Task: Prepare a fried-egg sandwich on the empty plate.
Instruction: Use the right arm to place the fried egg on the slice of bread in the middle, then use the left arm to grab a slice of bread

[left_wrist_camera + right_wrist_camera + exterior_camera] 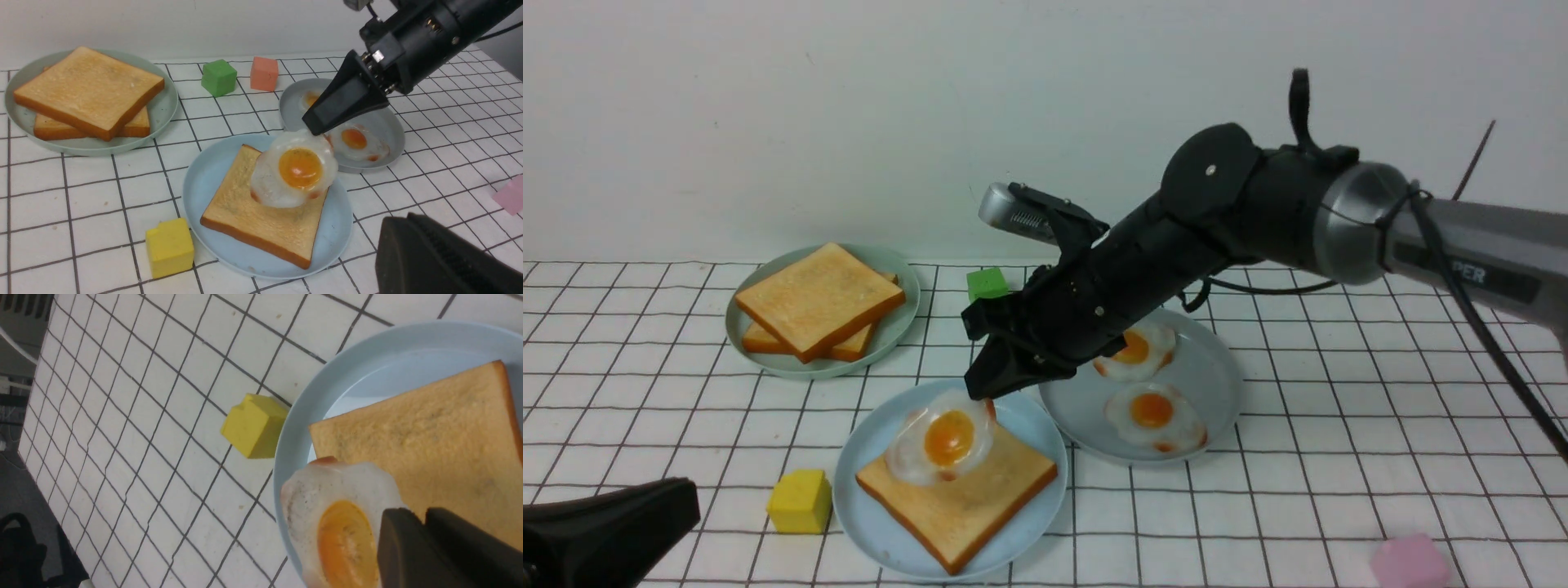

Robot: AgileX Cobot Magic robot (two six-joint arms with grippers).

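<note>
The sky-blue plate (866,457) near the table's front carries one golden toast slice (980,498). My right gripper (982,394) is shut on the far edge of a fried egg (943,441), which hangs tilted over the toast's back-left corner. I cannot tell whether its lower edge touches the toast. In the right wrist view the gripper (416,516) pinches the egg (339,522) beside the toast (429,449). My left gripper (678,498) rests shut and empty at the front left, apart from the plate (212,179).
A mint-green plate (900,282) at the back left holds two stacked toast slices. A grey-blue plate (1221,384) to the right holds two fried eggs. Cubes lie around: green (987,283), yellow (800,501), pink (1409,563), salmon (264,73).
</note>
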